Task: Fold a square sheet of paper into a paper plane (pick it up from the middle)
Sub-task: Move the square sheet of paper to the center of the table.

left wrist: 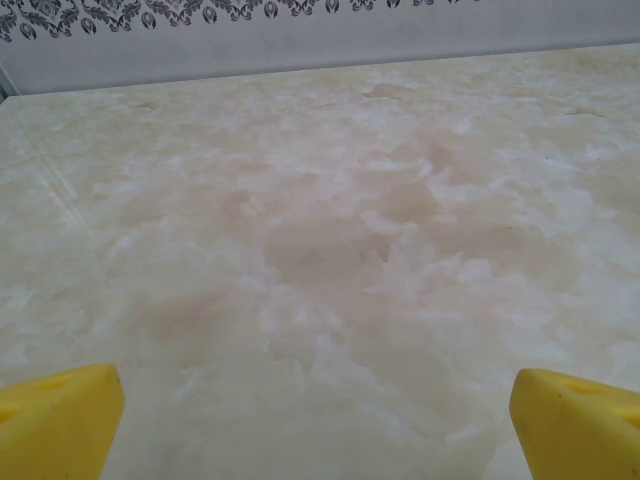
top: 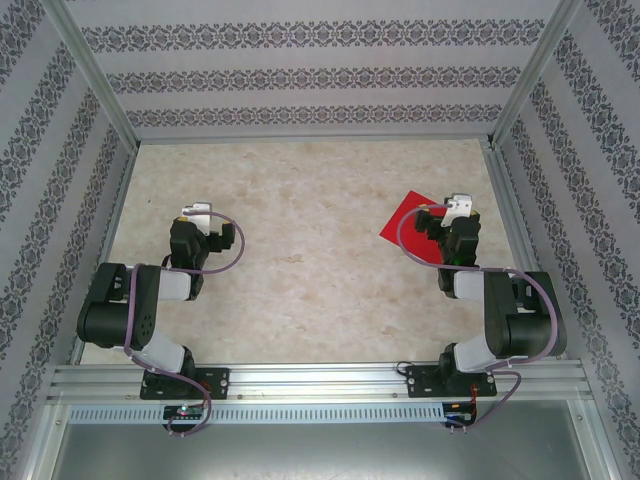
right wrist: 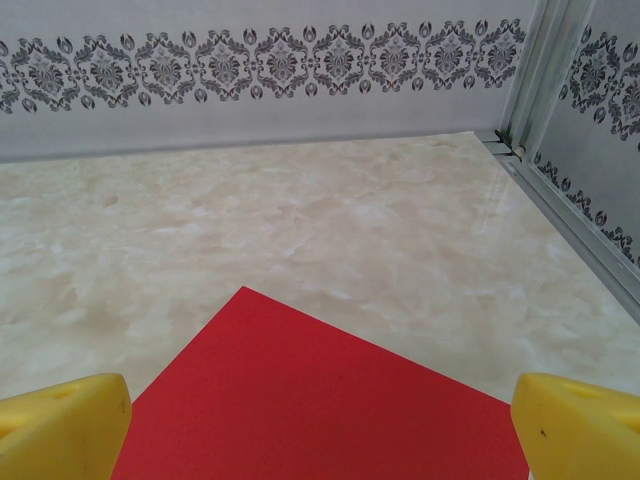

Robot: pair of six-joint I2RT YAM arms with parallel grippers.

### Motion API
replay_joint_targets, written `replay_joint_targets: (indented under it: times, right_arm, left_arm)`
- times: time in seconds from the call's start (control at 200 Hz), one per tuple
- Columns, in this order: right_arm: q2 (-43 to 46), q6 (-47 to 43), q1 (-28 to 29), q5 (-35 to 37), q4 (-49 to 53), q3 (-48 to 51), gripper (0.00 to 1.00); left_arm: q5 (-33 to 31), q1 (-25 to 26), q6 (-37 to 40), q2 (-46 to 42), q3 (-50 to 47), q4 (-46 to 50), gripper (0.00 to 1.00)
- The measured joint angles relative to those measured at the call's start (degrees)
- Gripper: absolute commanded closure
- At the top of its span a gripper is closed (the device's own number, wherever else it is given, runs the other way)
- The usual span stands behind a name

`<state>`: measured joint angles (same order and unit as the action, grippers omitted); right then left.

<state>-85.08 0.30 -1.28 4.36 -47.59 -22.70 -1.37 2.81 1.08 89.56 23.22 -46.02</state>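
Though both end effectors stand wide open, neither holds anything. The red sheet lies flat on the far right part of the counter, near the right wall, turned so its corners point like a diamond. In the overhead view the right end effector sits over the sheet's right corner and hides that part. From the right wrist, its yellow fingers show at the two lower corners, far apart. The sheet spreads between and ahead of them, one corner pointing toward the patterned back wall. The fingers do not touch the paper. The left end effector is on the left side, well apart from the sheet. Its yellow fingers are spread just as wide, with bare marbled counter ahead.
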Motion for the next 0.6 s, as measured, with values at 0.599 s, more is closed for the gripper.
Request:
replay_joint_targets:
  times: [0.599]
  right_arm:
    - [8.2,0.7,0.7,2.4,13.7,-3.4,0.02]
  left_arm:
    - [-5.0,0.4,-1.9,-7.3,7.9,17.1,0.00]
